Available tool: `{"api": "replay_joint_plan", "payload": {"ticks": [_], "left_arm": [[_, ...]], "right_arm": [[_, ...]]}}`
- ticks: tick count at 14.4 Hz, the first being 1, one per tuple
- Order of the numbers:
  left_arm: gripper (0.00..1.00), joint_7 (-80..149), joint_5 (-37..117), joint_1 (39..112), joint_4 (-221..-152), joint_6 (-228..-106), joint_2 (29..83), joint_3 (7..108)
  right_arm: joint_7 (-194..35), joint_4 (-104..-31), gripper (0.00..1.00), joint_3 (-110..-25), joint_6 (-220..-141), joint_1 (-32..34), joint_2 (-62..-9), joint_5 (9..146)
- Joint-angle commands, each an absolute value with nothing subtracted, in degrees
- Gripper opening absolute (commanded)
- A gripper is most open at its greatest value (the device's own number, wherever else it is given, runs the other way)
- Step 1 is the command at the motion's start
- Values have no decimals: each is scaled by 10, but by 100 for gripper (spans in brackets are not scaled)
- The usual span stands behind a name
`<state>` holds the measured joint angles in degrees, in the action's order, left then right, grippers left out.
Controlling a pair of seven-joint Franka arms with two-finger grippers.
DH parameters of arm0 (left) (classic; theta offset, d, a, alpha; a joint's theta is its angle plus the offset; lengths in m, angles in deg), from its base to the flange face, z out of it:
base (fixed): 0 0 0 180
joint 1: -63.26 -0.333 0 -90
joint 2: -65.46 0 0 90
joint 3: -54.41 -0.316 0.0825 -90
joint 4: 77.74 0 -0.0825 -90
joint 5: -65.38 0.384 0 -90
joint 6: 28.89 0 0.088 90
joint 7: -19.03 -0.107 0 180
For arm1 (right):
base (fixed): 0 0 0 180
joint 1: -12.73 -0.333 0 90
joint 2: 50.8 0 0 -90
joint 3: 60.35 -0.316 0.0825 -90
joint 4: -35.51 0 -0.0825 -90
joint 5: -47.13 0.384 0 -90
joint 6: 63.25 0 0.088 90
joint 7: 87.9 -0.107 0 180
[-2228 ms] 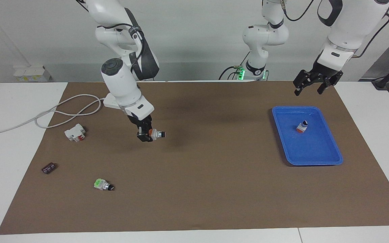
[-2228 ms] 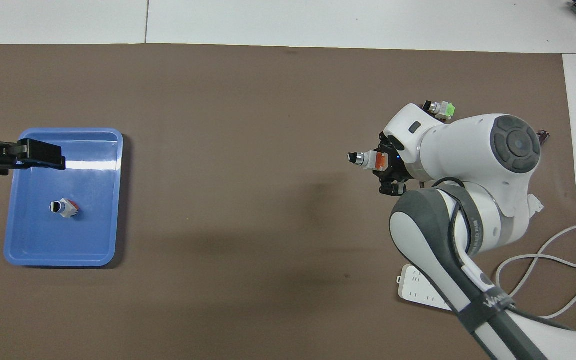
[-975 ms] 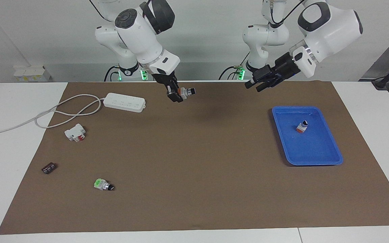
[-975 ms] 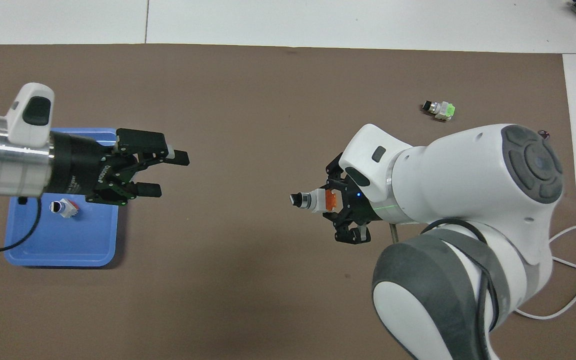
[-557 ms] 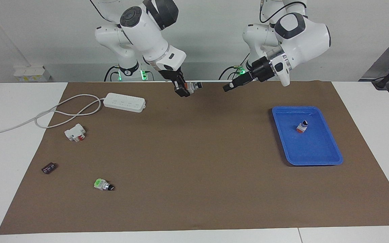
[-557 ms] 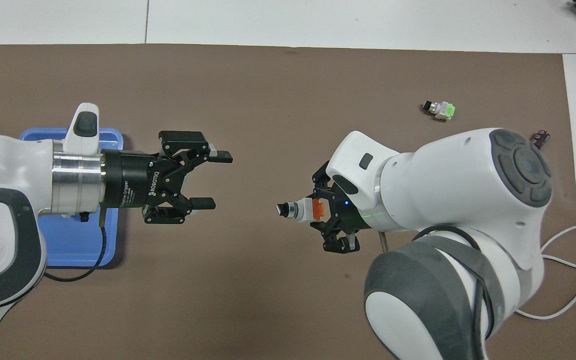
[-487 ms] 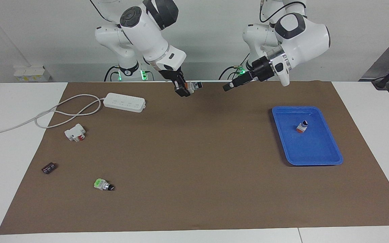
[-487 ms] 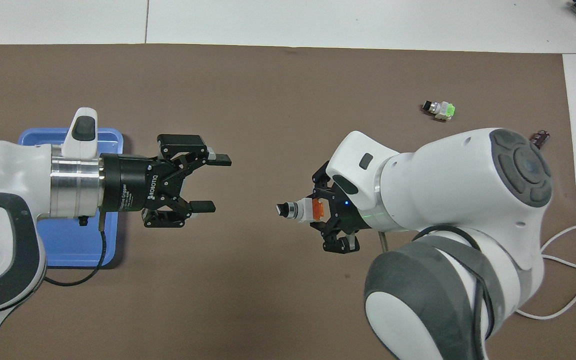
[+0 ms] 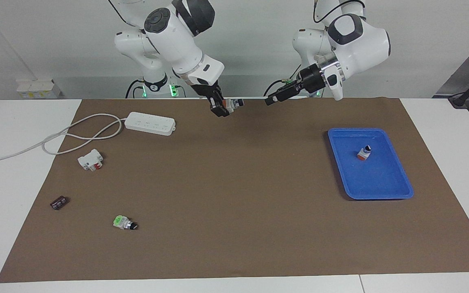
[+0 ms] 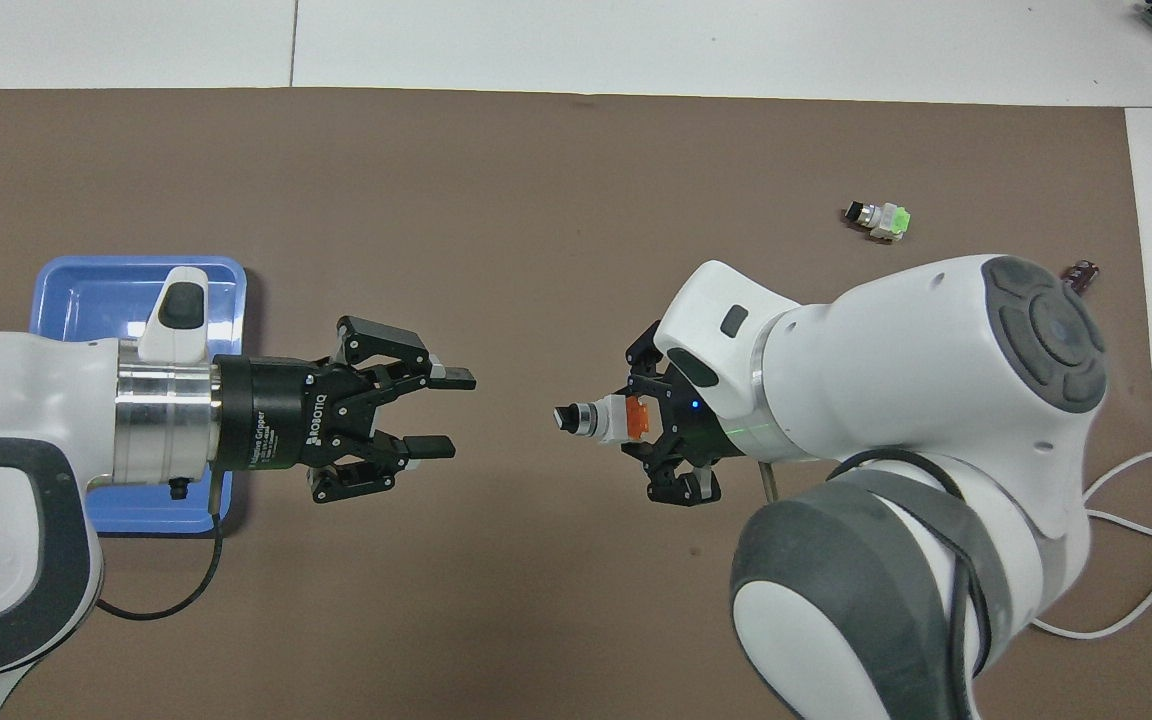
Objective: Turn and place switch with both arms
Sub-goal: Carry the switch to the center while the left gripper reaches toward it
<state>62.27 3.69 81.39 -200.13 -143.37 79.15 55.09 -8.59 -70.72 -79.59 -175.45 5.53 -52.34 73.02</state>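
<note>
My right gripper is shut on the orange end of the switch and holds it up in the air over the middle of the mat, level, with its black knob tip pointing at the left gripper. In the overhead view the switch sticks out of the right gripper. My left gripper is open and empty, level with the switch and a short gap from its knob. In the overhead view the left gripper faces the knob with its fingers apart.
A blue tray at the left arm's end holds a second orange-ended switch. At the right arm's end lie a green-ended switch, a white-and-red breaker block, a small dark part and a white power strip with its cable.
My right gripper lifted the switch and carried it toward the robots, then held still. My left gripper swung in from over the tray, turned level and closed most of the gap to the knob.
</note>
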Motion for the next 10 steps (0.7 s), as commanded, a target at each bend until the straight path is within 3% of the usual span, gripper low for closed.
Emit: {"api": "replay_joint_plan", "payload": {"ticks": [1,7,10], "left_arm": [[65,642,28,842,-2019,-1488,809,548],[63,705,6,932,-2030,-1603,802,550],[59,706,-18,936,-2029,-1610,793,550]], "right_arm": [[-88,-698,0,-799,-1741,67,-519,743],[-90,-699,0,-798,-1743,67,-520,741],[-90,-699,0,-798,-1744,67,-519,741]]}}
